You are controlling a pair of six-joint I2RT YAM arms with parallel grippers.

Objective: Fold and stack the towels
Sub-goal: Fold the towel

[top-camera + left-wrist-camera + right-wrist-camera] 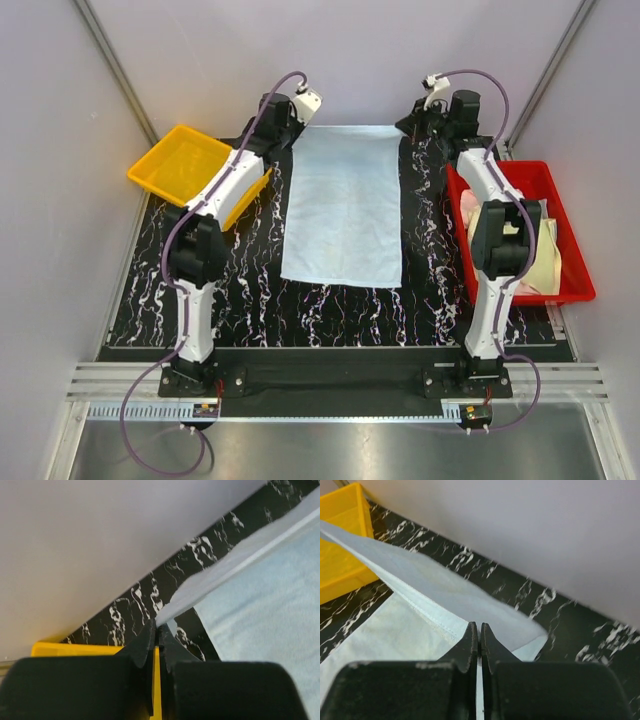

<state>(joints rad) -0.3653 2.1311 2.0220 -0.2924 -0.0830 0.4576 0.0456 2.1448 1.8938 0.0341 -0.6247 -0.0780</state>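
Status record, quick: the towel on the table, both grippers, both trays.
towel: light blue towel, spread open, unfolded, far edge lifted
left gripper: shut on its far left corner
right gripper: shut on its far right corner
yellow tray: left of towel, partly under left arm
red tray: right of towel, holds pale towels

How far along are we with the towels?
Done: nothing folded or stacked yet. In hand: left hand and right hand each pinch a far corner of the spread light blue towel. Left: that fold, then the towels heaped in the red tray.
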